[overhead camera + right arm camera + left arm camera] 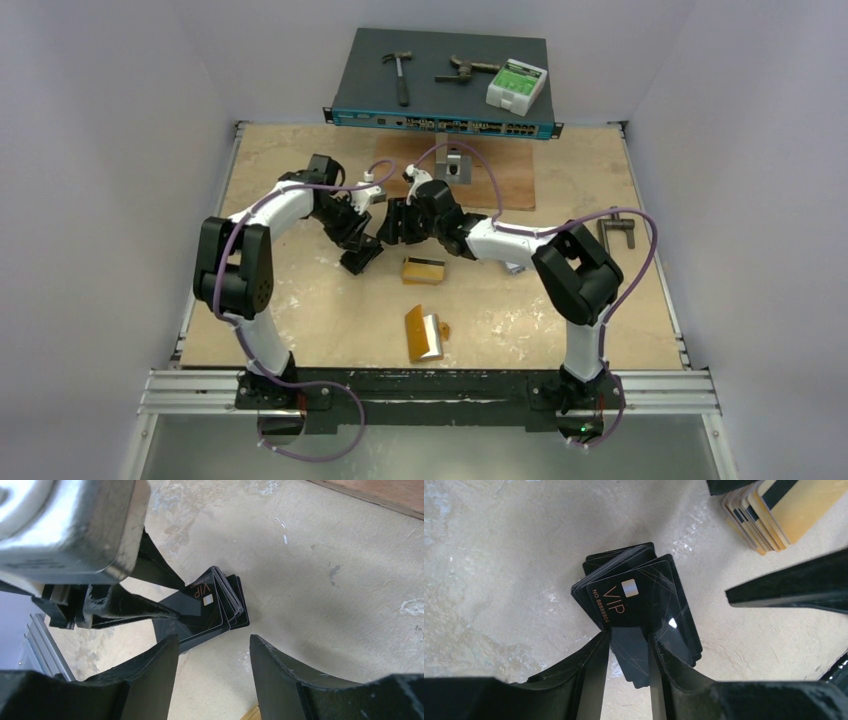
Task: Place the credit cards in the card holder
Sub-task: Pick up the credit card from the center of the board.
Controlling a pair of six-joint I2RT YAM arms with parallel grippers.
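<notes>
Task judged at early stage. Card holder [424, 334] seen lying open toward front of bench [300, 320], well apart from both pincers; inserted cards not discernible. Yellow-orange card stack [423, 270] found loose on bench. Left pincer [629, 635] set astride one card of black VIP stack [634, 597], grip not confirmable. Right pincer [214, 642] released, empty, held beside same stack.

Pale walls [100, 150] around scuffed beige tabletop [330, 320]
</notes>
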